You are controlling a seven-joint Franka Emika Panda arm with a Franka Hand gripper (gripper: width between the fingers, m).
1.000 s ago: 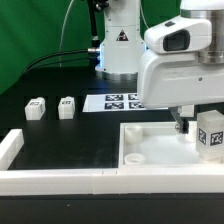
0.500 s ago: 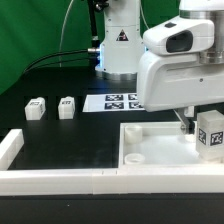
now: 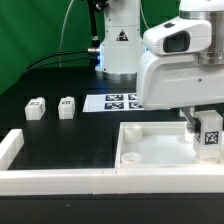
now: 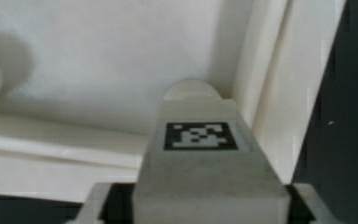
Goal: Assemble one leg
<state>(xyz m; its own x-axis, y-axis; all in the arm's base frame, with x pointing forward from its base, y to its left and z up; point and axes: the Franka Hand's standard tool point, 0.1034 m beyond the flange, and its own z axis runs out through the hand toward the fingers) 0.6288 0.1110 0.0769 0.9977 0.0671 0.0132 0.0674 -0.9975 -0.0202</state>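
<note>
The leg (image 3: 209, 134) is pinched in the jaws, which press on its two flanks. It hangs under the big white wrist housing (image 3: 178, 70), over the end of the tray (image 3: 160, 148) nearest the bench edge on the exterior view's right. Whether its lower end touches the tray floor I cannot tell. It wears a square black-and-white marker tag (image 4: 199, 135), a blocky code pattern rather than lettering. In the wrist view the rounded tip of the peg sits close to one of the tray's raised inner walls. The tray lies on the black bench (image 3: 70, 140), towards the corner where the near edge meets the edge on the exterior view's right, and a round hole (image 3: 131, 157) shows in one of its corners. Two spare pegs, one (image 3: 37, 108) beside the other (image 3: 67, 107), stand apart near the edge on the exterior view's left, each with its own tag. The marker board (image 3: 118, 101) lies flat by the far edge, in front of the arm's base (image 3: 118, 55), which carries a dark warning triangle sticker (image 3: 120, 37). A white rail (image 3: 60, 180) runs along the near edge.
</note>
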